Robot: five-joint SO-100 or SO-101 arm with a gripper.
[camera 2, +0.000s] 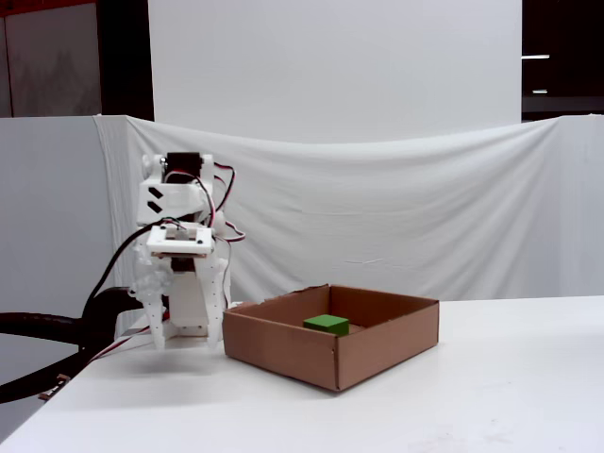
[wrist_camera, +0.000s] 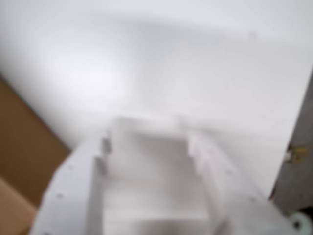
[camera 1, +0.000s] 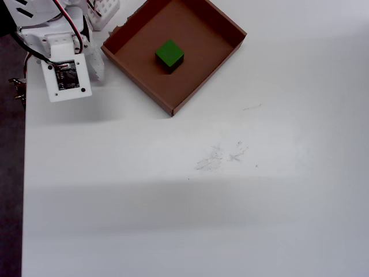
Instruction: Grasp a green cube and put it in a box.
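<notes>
The green cube (camera 1: 170,55) is seen lying on the floor of the box (camera 1: 222,26), near its middle, so the placing is judged done. The arm (camera 2: 179,274) is folded up beside the box, clear of it. In the blurred wrist view the jaws (wrist_camera: 149,137) are seen apart with nothing between them, over the white desk (camera 1: 230,202). The cube is shown only in the overhead and fixed views.
</notes>
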